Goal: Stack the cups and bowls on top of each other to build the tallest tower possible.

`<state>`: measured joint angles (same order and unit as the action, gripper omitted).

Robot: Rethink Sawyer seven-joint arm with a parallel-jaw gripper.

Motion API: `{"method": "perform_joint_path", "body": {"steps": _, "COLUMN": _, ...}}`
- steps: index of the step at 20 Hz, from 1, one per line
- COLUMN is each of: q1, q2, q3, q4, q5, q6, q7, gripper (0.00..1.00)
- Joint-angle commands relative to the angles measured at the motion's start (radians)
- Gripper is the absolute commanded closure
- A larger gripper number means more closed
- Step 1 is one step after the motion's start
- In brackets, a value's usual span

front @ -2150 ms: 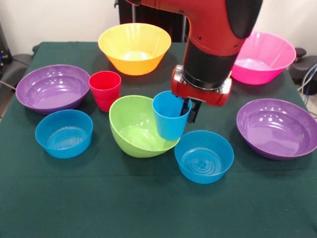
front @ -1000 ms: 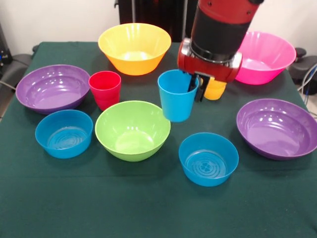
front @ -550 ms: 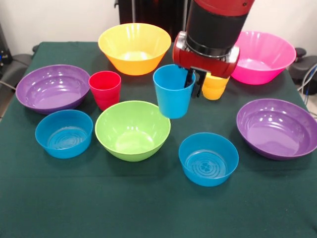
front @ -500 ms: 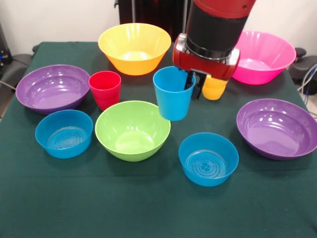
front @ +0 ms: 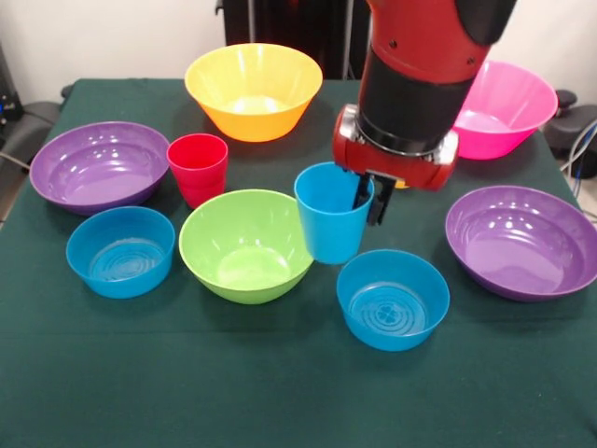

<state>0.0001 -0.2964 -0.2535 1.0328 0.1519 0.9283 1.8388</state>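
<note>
The gripper (front: pixel 369 199) pinches the right rim of the blue cup (front: pixel 332 214), one finger inside it, holding it upright just right of frame centre. The cup is plain glossy plastic, no lettering. It hangs between the green bowl (front: pixel 245 245) at its left and a small blue bowl (front: pixel 393 300) at lower right. The other bowls sit apart on the green desk (front: pixel 280 392).

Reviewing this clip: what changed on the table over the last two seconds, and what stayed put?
The end effector kept its grip on the blue cup throughout, lifted it off the lime green bowl, which settled upright, carried it away, then held it raised beside the near blue bowl. The arm now hides the yellow-orange cup. The red cup and the other bowls stayed put.
</note>
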Motion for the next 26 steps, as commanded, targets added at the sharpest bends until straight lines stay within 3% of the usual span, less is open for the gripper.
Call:
{"method": "perform_joint_path", "body": {"steps": 1, "q1": 0.023, "q2": 0.066, "q3": 0.065, "q4": -0.023, "q5": 0.019, "q6": -0.012, "q7": 0.213, "gripper": 1.0}}
{"method": "perform_joint_path", "body": {"steps": 14, "q1": 0.059, "q2": 0.051, "q3": 0.05, "q4": 0.034, "q5": 0.024, "q6": -0.076, "q7": 0.294, "gripper": 1.0}}
{"method": "perform_joint_path", "body": {"steps": 26, "q1": 0.073, "q2": 0.099, "q3": 0.045, "q4": -0.048, "q5": 0.008, "q6": -0.071, "q7": 0.323, "gripper": 1.0}}
